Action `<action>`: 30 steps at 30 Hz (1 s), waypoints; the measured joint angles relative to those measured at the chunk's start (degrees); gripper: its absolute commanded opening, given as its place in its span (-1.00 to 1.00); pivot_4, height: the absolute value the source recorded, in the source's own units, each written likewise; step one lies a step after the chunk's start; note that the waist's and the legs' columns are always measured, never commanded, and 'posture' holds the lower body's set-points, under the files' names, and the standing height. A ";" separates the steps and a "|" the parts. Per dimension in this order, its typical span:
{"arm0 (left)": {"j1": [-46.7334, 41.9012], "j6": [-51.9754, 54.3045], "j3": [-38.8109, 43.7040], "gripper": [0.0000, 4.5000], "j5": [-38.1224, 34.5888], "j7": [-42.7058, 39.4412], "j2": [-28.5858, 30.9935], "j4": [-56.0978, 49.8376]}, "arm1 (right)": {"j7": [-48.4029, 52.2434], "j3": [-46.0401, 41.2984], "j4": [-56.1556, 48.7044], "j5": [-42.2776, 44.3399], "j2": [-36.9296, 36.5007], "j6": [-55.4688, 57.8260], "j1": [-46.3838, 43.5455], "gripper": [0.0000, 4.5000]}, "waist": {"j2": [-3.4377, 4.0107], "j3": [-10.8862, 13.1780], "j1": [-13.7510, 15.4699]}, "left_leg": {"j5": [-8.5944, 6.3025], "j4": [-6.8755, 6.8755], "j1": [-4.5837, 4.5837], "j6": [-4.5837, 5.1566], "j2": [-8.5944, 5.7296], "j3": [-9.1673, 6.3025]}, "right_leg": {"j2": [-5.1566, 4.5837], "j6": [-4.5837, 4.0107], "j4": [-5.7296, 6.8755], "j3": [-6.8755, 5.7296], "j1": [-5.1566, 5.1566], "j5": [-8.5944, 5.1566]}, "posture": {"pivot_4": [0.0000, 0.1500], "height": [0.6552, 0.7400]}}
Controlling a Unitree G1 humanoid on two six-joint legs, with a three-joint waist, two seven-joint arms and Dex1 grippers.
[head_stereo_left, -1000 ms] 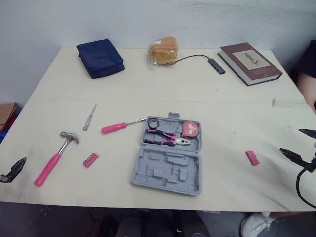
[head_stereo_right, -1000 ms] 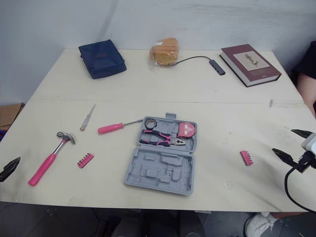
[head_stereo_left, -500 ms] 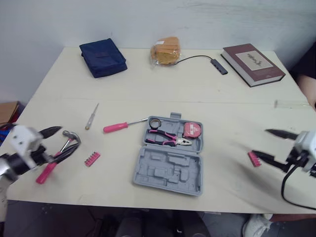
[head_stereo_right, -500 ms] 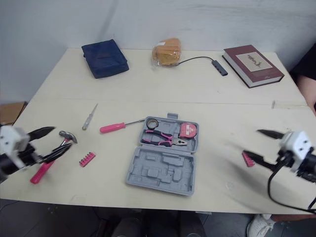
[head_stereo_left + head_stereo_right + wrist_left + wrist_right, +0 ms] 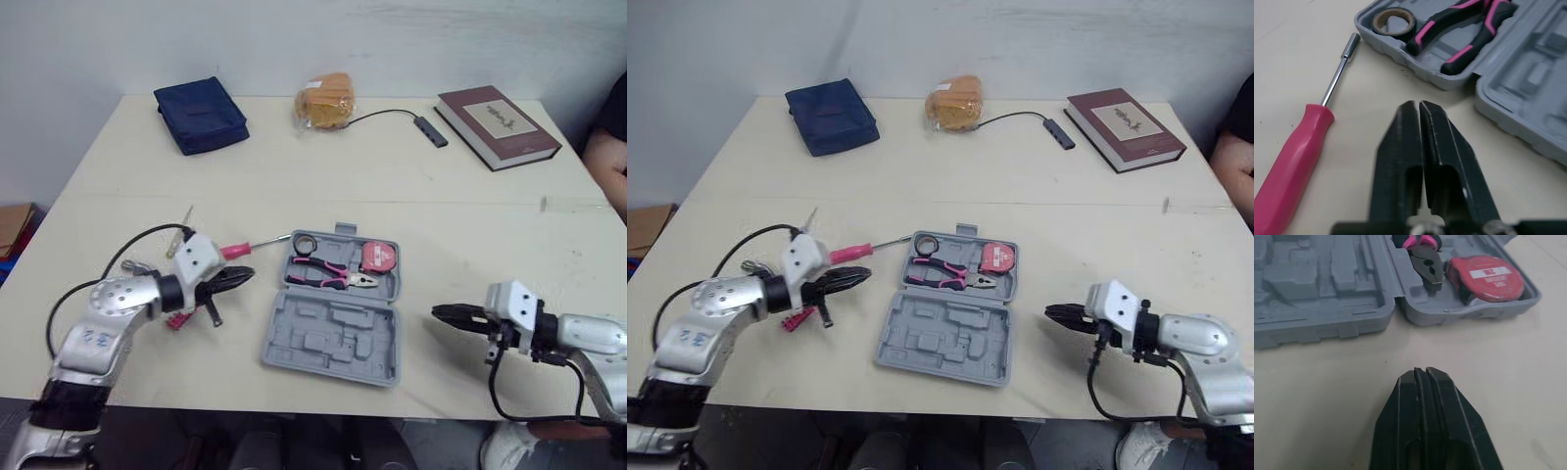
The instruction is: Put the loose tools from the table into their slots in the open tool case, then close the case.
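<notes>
The left gripper (image 5: 1419,105) has its 2 black fingers pressed flat together with nothing between them. It sits low over the table (image 5: 323,176), just left of the open grey tool case (image 5: 331,338), and points toward it. The right gripper (image 5: 1422,371) is also pinched closed and empty. It is on the case's right side, a little apart from it, and aims back at it. The pink screwdriver (image 5: 1295,156) lies flat on the table just beside the left gripper, on its far side. Its long axis runs roughly left to right, with the pink handle to the left. The metal tip points right at the case's far left corner and stops just beside it. The case lies open and flat, and its near half shows bare moulded slots. The far half holds 3 items. A roll of tape (image 5: 305,243) is at the left. Pink-handled pliers (image 5: 333,274) lie lengthwise with the nose pointing right. A red tape measure (image 5: 378,258) is at the right. A pink bit holder (image 5: 795,315) lies partly hidden beneath the left gripper's wrist. At the far edge of the table are a navy pouch (image 5: 199,115), a bagged bread roll (image 5: 326,100) and a maroon book (image 5: 497,113).
</notes>
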 measured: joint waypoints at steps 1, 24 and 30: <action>-0.63 0.21 -1.35 -0.94 0.97 0.01 -0.56 0.60 | -0.31 1.19 0.11 -1.10 0.33 0.00 -0.52 -0.99 | 0.00 0.00 -0.01 | 0.00 0.00 0.00 0.00 0.01 0.00 | 0.02 0.00 -0.01 0.01 0.00 0.00 | 1.00 1.00; -1.31 4.25 -6.73 -0.94 6.52 -0.27 -5.29 0.42 | -4.38 8.48 1.53 -6.94 5.55 1.53 -7.51 -0.99 | -0.02 0.00 -0.06 | 0.04 0.12 -0.01 -0.06 0.05 0.02 | 0.08 0.02 0.07 0.05 -0.02 0.00 | 1.00 1.00; 2.54 4.36 -6.60 -0.94 5.84 -2.53 -3.69 -3.84 | -1.69 8.47 2.04 -6.88 4.59 1.37 -8.11 -0.99 | -0.02 -0.01 0.00 | 0.03 0.12 0.01 -0.05 0.06 0.02 | 0.07 0.02 0.05 0.07 0.00 0.00 | 1.00 1.00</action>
